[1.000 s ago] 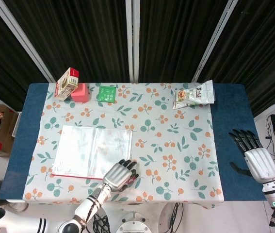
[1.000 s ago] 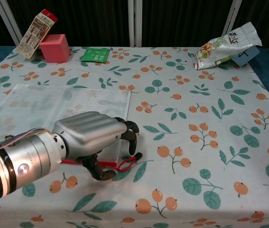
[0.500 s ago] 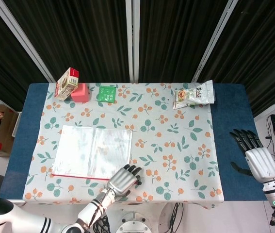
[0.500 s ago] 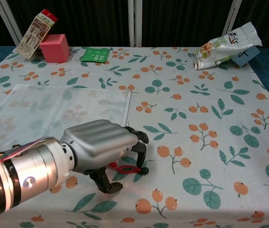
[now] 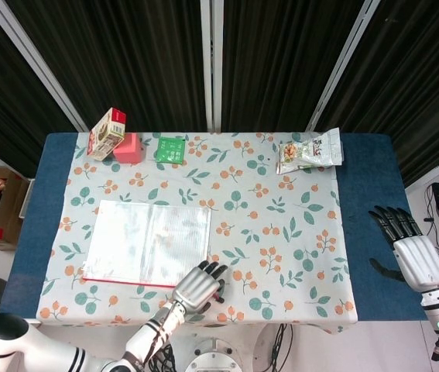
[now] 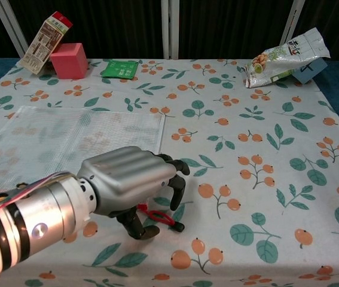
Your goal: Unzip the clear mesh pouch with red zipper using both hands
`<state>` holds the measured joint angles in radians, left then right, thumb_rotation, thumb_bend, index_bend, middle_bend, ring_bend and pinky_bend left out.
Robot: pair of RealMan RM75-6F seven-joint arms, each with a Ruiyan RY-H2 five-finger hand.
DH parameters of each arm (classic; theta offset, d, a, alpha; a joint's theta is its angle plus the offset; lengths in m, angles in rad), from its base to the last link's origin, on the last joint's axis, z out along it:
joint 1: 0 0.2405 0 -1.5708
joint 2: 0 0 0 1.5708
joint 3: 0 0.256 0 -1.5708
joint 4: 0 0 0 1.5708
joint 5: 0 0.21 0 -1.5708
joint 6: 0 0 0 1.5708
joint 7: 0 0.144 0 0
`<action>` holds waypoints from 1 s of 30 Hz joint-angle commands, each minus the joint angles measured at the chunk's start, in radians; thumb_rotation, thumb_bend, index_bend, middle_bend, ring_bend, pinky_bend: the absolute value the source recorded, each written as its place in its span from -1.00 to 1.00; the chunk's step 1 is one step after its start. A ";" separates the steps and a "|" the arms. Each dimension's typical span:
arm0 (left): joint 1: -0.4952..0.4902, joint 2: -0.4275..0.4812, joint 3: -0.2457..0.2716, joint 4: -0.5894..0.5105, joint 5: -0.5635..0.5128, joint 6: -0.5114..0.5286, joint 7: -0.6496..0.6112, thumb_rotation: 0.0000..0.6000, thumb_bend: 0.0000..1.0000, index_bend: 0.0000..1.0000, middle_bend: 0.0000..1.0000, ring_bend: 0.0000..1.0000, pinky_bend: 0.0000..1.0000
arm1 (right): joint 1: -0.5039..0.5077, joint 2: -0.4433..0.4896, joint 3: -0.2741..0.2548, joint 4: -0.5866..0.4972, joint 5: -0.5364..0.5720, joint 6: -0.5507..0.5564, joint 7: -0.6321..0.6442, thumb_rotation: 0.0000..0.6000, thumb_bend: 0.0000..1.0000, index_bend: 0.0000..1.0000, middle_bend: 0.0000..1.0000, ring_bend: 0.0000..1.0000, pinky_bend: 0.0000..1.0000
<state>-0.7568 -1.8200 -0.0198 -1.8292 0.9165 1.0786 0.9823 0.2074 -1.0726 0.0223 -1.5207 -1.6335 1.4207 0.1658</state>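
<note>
pouch (image 6: pixel 67 140) flat, left hand (image 6: pixel 130 188) at corner

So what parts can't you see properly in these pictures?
- Zipper pull: in the chest view the left hand covers the corner of the mesh pouch; only a red loop peeks out, so a grip on it cannot be confirmed.
- Head view: the same hand hides that corner; the zipper is too small.
- Right hand: missing from the chest view.
- Snack bag: print too small.
</note>
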 commanded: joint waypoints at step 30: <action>-0.018 -0.060 0.009 0.098 -0.023 0.034 -0.022 1.00 -0.39 0.10 -0.72 -0.80 -0.64 | 0.007 -0.003 0.002 0.004 0.012 -0.011 0.006 1.00 -0.70 -1.00 -0.92 -1.00 -1.00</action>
<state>-0.7749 -1.8802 -0.0105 -1.7316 0.8932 1.1124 0.9600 0.2139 -1.0753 0.0240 -1.5162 -1.6215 1.4099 0.1718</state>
